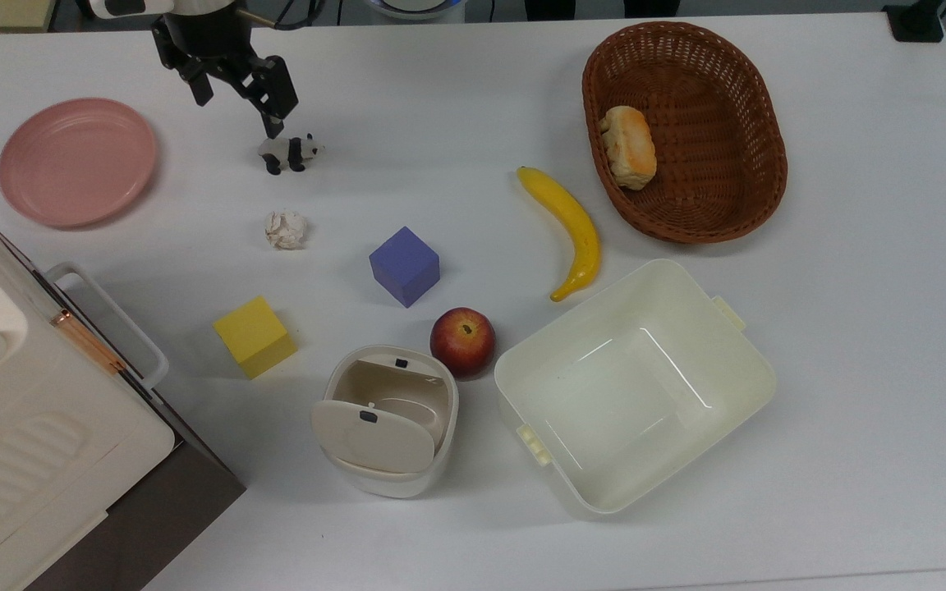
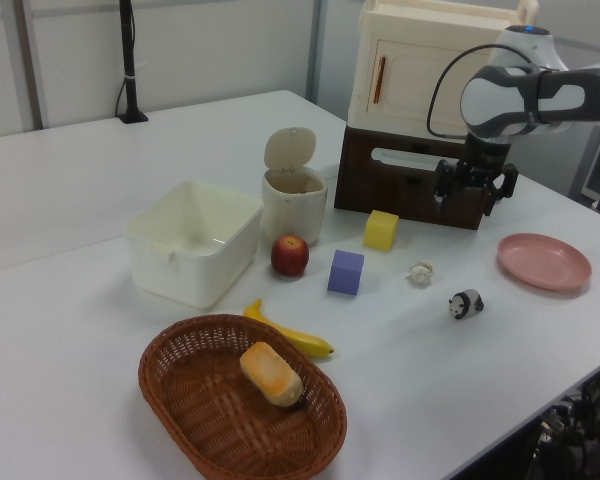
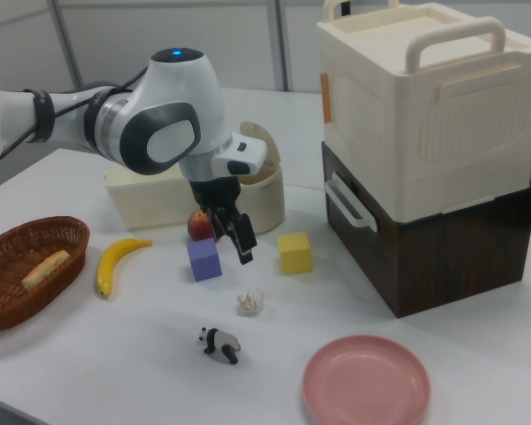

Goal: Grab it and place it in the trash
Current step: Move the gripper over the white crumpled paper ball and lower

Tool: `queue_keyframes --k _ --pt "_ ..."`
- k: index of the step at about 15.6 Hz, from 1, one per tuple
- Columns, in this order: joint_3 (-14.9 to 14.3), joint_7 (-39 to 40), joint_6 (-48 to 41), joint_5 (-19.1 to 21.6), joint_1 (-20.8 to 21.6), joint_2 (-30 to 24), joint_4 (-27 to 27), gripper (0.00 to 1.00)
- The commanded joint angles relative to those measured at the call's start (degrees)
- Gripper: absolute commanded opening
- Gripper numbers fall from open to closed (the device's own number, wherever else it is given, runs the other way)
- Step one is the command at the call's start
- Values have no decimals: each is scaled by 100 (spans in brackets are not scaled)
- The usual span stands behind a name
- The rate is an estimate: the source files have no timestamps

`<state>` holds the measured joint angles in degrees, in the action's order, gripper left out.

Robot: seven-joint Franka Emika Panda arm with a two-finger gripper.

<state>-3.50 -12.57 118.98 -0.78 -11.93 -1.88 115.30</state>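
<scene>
The crumpled white paper ball (image 1: 286, 229) lies on the white table between the toy panda and the yellow cube; I also see the paper ball (image 2: 420, 272) in the left view and the paper ball (image 3: 250, 303) in the right view. The trash, a round cream bin (image 1: 450, 399) with its flap lid swung up, stands near the table's front in the top view, beside the apple; the bin (image 2: 294, 205) is also in the left view. My gripper (image 1: 235, 103) hangs open and holds nothing, above the table just up-left of the panda in the top view. The gripper (image 2: 467, 200) and gripper (image 3: 233, 242) are clear of the paper.
A toy panda (image 1: 291, 152) stands well below the gripper. A pink plate (image 1: 77, 161), yellow cube (image 1: 254, 336), purple cube (image 1: 404, 265), apple (image 1: 462, 341), banana (image 1: 571, 229), cream tub (image 1: 752, 369) and wicker basket (image 1: 760, 164) holding bread are spread around. A stacked cabinet (image 1: 46, 427) fills the top view's lower left.
</scene>
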Motion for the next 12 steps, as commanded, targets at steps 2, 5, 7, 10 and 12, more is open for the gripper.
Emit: queue_keyframes --k 2,5,7,10,12 --pt "25 -114 10 -54 -29 171 -78 100" --pt "16 -166 737 -54 -20 66 334 100" --pt "-1 -237 907 -54 -11 170 345 100" --pt "7 -255 925 -115 33 539 152 100" --pt "16 -263 925 -255 111 759 11 100"
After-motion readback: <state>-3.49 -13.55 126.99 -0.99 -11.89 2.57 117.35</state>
